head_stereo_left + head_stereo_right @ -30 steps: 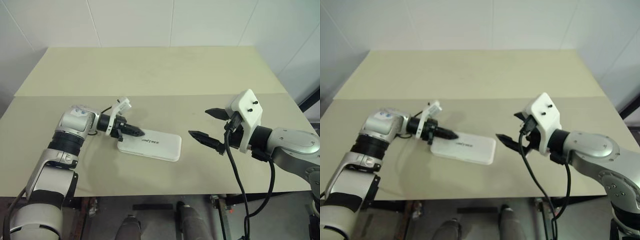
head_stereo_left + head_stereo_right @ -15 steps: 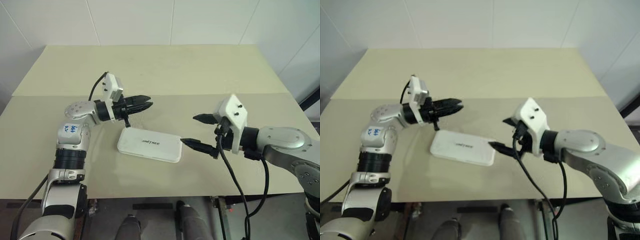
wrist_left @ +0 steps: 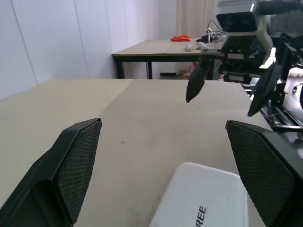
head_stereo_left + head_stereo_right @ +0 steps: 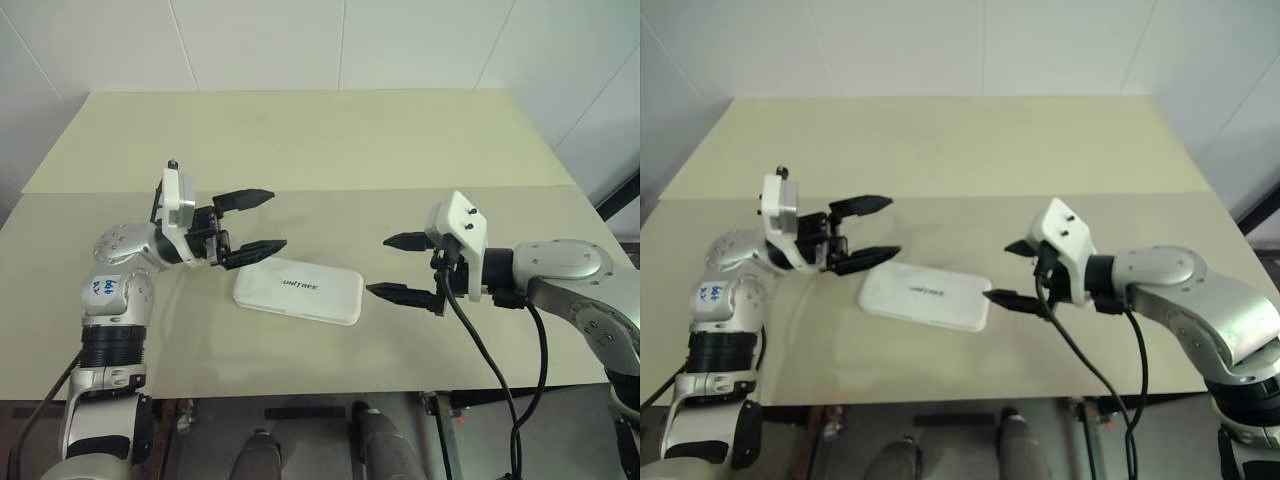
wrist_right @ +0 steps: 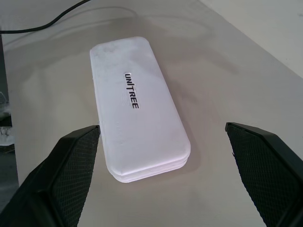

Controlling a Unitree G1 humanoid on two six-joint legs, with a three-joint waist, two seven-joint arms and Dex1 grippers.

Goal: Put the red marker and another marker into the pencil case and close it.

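Observation:
The white pencil case (image 4: 298, 291) lies flat and shut on the beige table (image 4: 300, 140), lettering on its lid; it also fills the middle of the right wrist view as the pencil case (image 5: 137, 104). My left gripper (image 4: 272, 218) hovers open just above and beyond the case's left end, pointing right, with nothing between its fingers. My right gripper (image 4: 380, 266) stands open just off the case's right end, pointing at it, also empty. The red marker and the other marker are out of view.
A black cable (image 4: 480, 350) hangs from my right wrist past the table's front edge. Beyond the case the table stretches bare to the white wall. In the left wrist view another table (image 3: 156, 47) with small items stands far off.
My left gripper, shut and touching the case's left end a second ago, has lifted off, drawn back to the left and opened wide. The right gripper has only shifted slightly.

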